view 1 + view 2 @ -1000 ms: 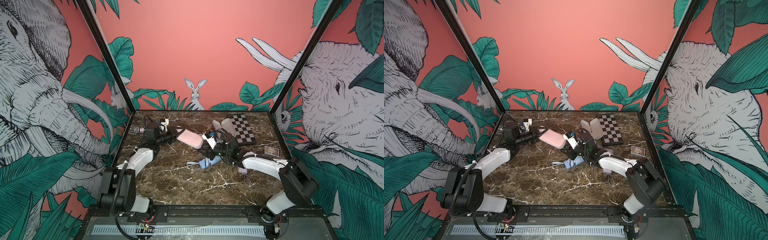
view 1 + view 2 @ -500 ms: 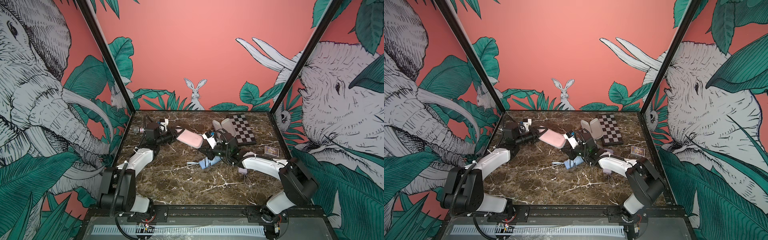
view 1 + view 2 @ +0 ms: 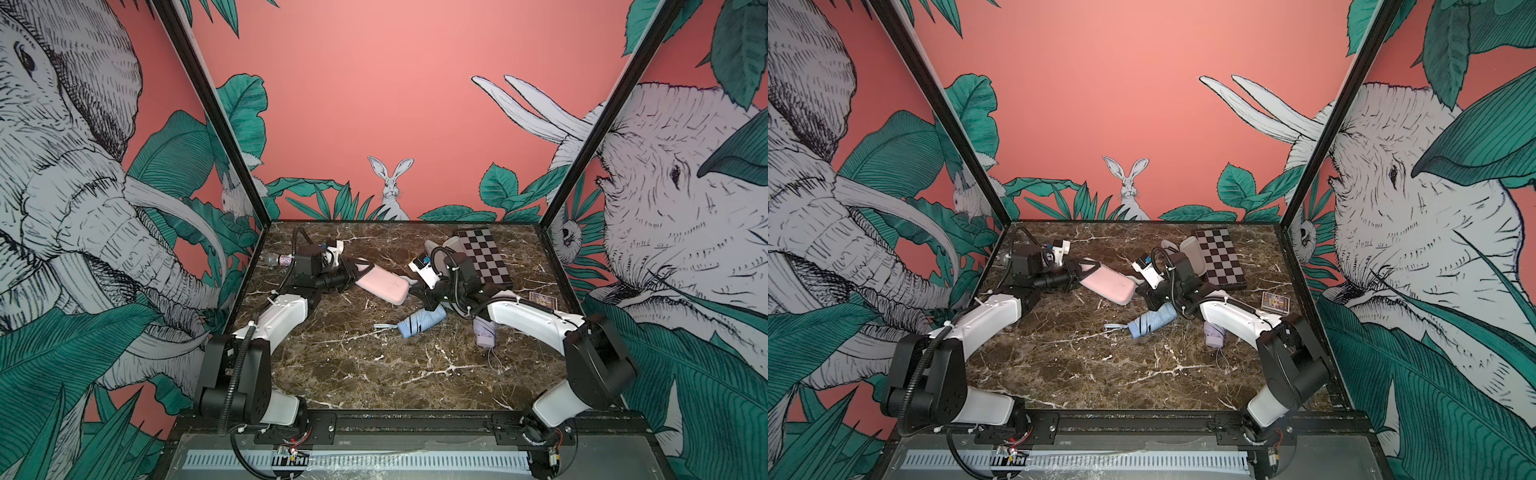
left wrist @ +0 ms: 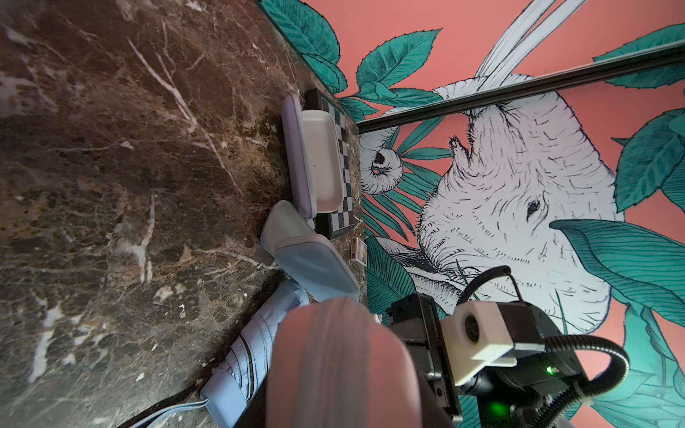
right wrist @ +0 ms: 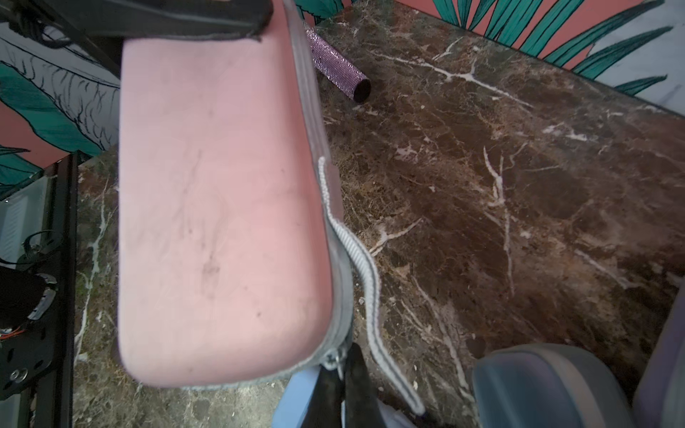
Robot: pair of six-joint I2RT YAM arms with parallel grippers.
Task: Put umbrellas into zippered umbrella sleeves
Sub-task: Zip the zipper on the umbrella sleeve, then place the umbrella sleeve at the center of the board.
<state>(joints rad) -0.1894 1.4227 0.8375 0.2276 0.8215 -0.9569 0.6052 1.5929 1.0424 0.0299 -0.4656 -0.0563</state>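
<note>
The pink sleeve (image 3: 380, 284) (image 3: 1108, 284) hangs tilted above the marble with its zip edge closed. My left gripper (image 3: 358, 271) is shut on its far end. In the right wrist view my right gripper (image 5: 343, 365) is shut on the small zipper pull (image 5: 335, 356) at the pink sleeve's (image 5: 215, 207) near corner, and a grey strap (image 5: 367, 266) dangles beside it. The blue umbrella (image 3: 419, 324) (image 4: 252, 352) lies just below them. The lilac umbrella (image 3: 485, 332) lies under my right forearm. An open blue sleeve (image 4: 315, 259) and an open lilac sleeve (image 4: 296, 155) sit by the board.
A checkered board (image 3: 484, 257) lies at the back right, with a small card box (image 3: 542, 299) near the right wall. A glittery microphone (image 3: 276, 259) (image 5: 337, 66) rests by the left wall behind my left wrist.
My right gripper's jaws have closed onto the pink sleeve's zipper pull. My right arm has moved a little to the right and back; my left arm and the sleeve have barely shifted.
</note>
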